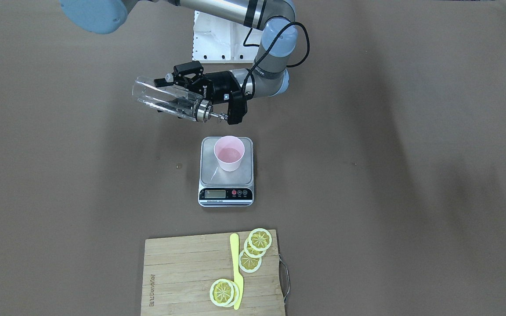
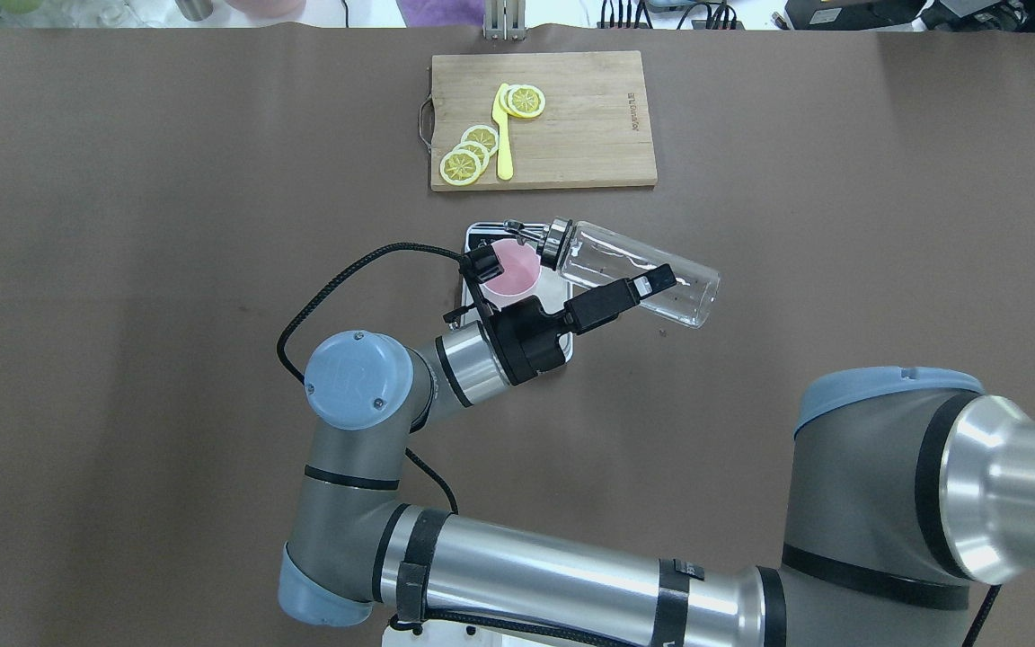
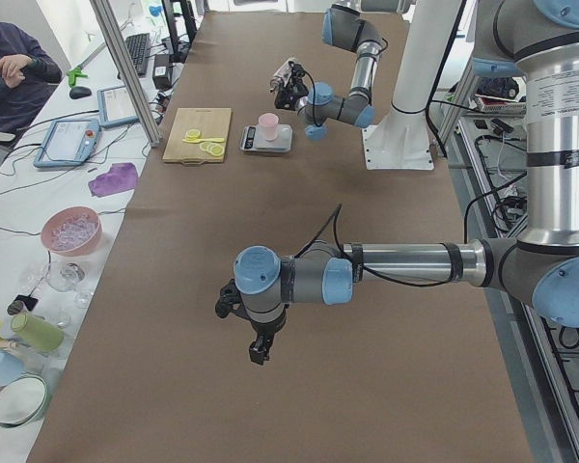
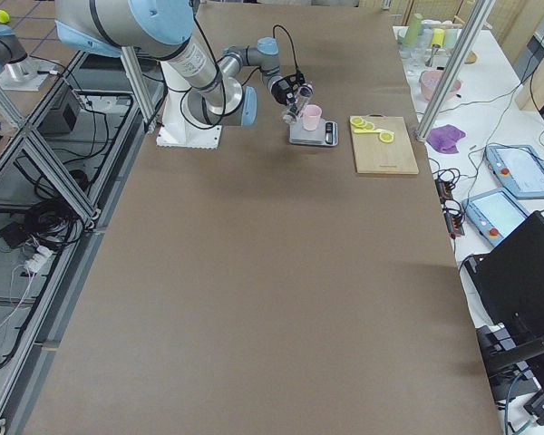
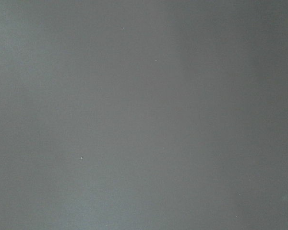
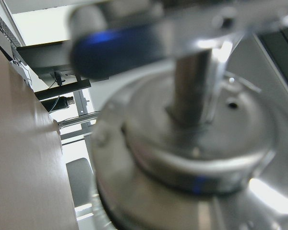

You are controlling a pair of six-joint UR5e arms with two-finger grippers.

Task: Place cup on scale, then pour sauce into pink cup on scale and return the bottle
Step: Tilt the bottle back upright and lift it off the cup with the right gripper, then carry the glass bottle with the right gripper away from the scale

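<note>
The pale pink cup (image 1: 229, 152) stands upright on the steel-grey scale (image 1: 226, 177) at mid-table. My right gripper (image 1: 167, 94) is shut on the clear glass bottle (image 1: 169, 102), which is tipped almost level. Its metal cap and spout (image 1: 218, 116) point toward the cup from just above its rim. In the overhead view the spout (image 2: 517, 230) sits over the cup (image 2: 513, 268). No stream of sauce shows, and I cannot make out liquid in the bottle. The right wrist view is filled by the blurred cap (image 6: 192, 158). My left gripper (image 3: 258, 342) hangs over bare table far from the scale; whether it is open I cannot tell.
A wooden cutting board (image 1: 182, 272) with lemon slices (image 1: 257, 245) and a yellow knife (image 1: 236, 272) lies beyond the scale, on the operators' side. The arm's white base plate (image 1: 218, 39) is behind the bottle. A person (image 3: 10, 72) sits off the table's far corner.
</note>
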